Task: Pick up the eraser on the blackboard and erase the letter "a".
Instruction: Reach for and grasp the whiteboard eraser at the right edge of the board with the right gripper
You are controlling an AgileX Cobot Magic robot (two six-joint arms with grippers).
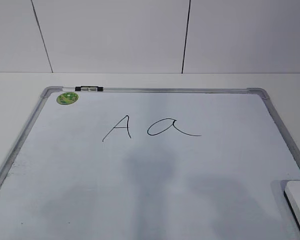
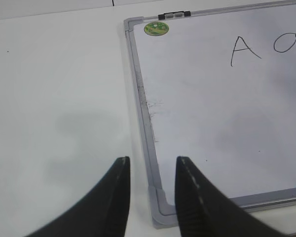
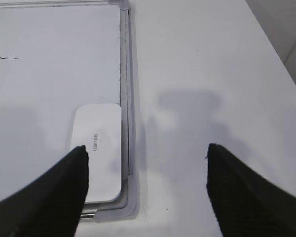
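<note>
The blackboard (image 1: 190, 200) is a white board in a silver frame, lying flat on the table. On it are a capital "A" (image 1: 117, 128) and the cursive letter "a" (image 1: 170, 128). The white eraser (image 1: 299, 202) lies at the board's near right corner, seen also in the right wrist view (image 3: 98, 148). My right gripper (image 3: 145, 150) is open and empty, above the board's right edge, its left finger over the eraser. My left gripper (image 2: 152, 162) is open and empty above the board's near left corner (image 2: 160, 207). Neither gripper shows in the exterior view.
A green round sticker (image 1: 67, 98) and a black-and-clear clip (image 1: 89, 88) sit at the board's far left corner. White table (image 2: 54, 98) surrounds the board; a white panelled wall (image 1: 115, 35) stands behind.
</note>
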